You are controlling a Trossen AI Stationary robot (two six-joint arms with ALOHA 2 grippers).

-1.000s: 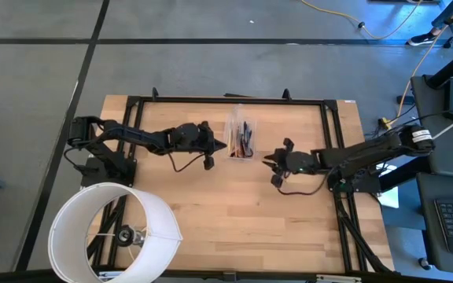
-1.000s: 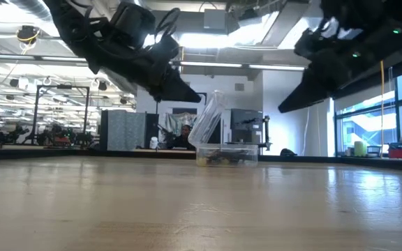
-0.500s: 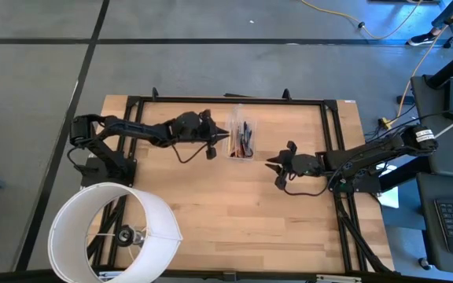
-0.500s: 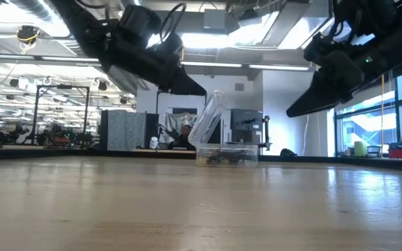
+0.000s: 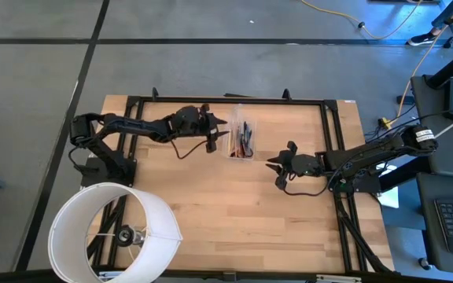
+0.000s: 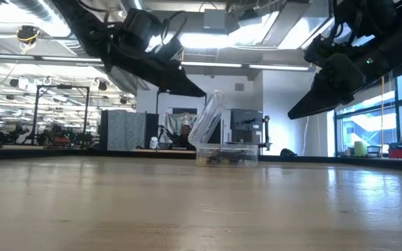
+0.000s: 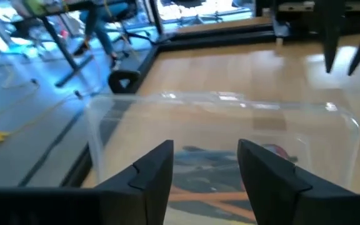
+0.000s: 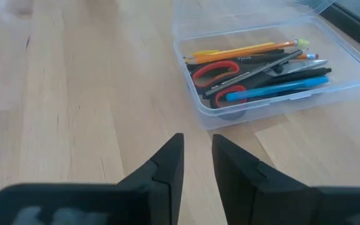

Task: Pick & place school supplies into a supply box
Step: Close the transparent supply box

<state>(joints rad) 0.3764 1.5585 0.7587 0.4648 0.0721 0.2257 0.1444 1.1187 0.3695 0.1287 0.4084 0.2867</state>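
Surface: pale wooden table (image 5: 211,204) inside a black frame, grey floor around it, a workshop room beyond in the low view.
Supply box: clear plastic supply box (image 5: 241,140) at the table's middle, toward the far edge — its hinged lid (image 6: 206,118) stands tilted up on the left arm's side.
Contents: red-handled scissors (image 8: 220,72), an orange pencil (image 8: 249,49), a blue pen (image 8: 279,88) and a black pen (image 8: 264,65) all lie lengthwise inside the box.
Left gripper: left gripper (image 5: 222,134) hangs above the table just beside the raised lid — fingers (image 7: 152,172) spread apart, empty; its wrist view looks through the clear lid at the contents.
Right gripper: right gripper (image 5: 272,166) hovers near the box on the opposite side, apart from it; fingers (image 8: 167,165) stand a narrow gap apart with nothing between them.
Other: large white round cylinder (image 5: 112,230) at the near left corner of the table, well apart from the box.
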